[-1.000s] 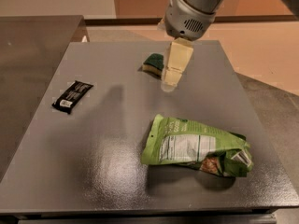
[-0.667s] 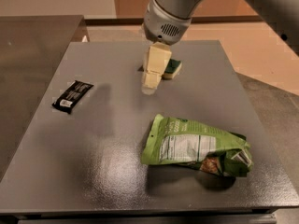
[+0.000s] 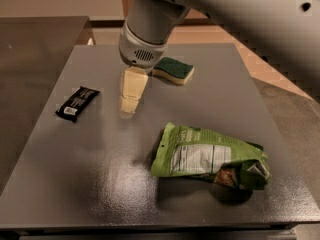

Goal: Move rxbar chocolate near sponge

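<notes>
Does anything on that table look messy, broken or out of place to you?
Only the green snack bag, front right: it lies crumpled, one end scrunched, though nothing has spilled. The rxbar chocolate at left and the sponge at the back lie flat and intact. The gripper hangs over the table between them.

one worktop (image 3: 90, 174) carries one rxbar chocolate (image 3: 77, 104), one sponge (image 3: 173, 70) and one green snack bag (image 3: 210, 158). one gripper (image 3: 128, 105) hangs over it, between chocolate and sponge.
</notes>
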